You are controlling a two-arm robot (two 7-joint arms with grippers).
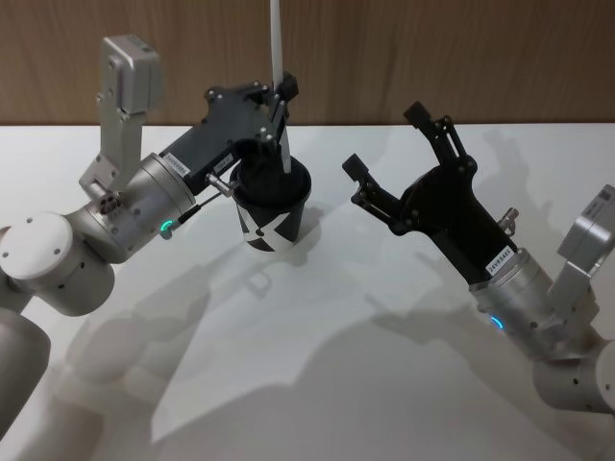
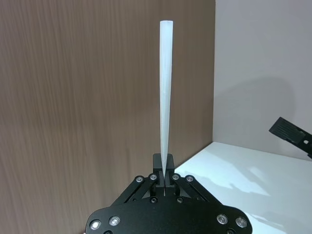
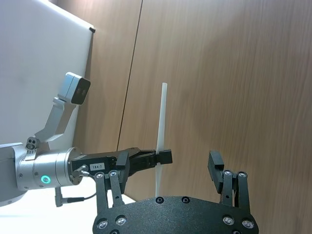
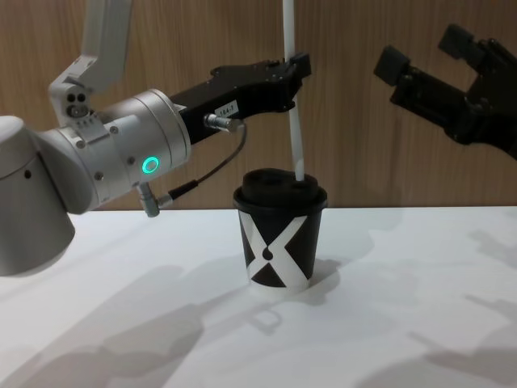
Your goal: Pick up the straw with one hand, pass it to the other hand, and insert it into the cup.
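My left gripper [image 4: 297,69] is shut on the white straw [image 4: 295,121] and holds it upright over the cup [image 4: 279,242]. The cup is black with a white X and a domed lid, and stands on the white table. The straw's lower end meets the top of the lid; I cannot tell how far it goes in. In the left wrist view the straw [image 2: 165,97] rises straight out from between the closed fingers [image 2: 159,177]. My right gripper [image 1: 386,139] hovers open and empty to the right of the cup, apart from it.
The white table [image 1: 317,365] spreads in front of a wooden wall [image 1: 432,58]. The left arm's silver wrist with its green ring [image 4: 149,166] and a grey cable [image 4: 210,174] hang just left of the cup.
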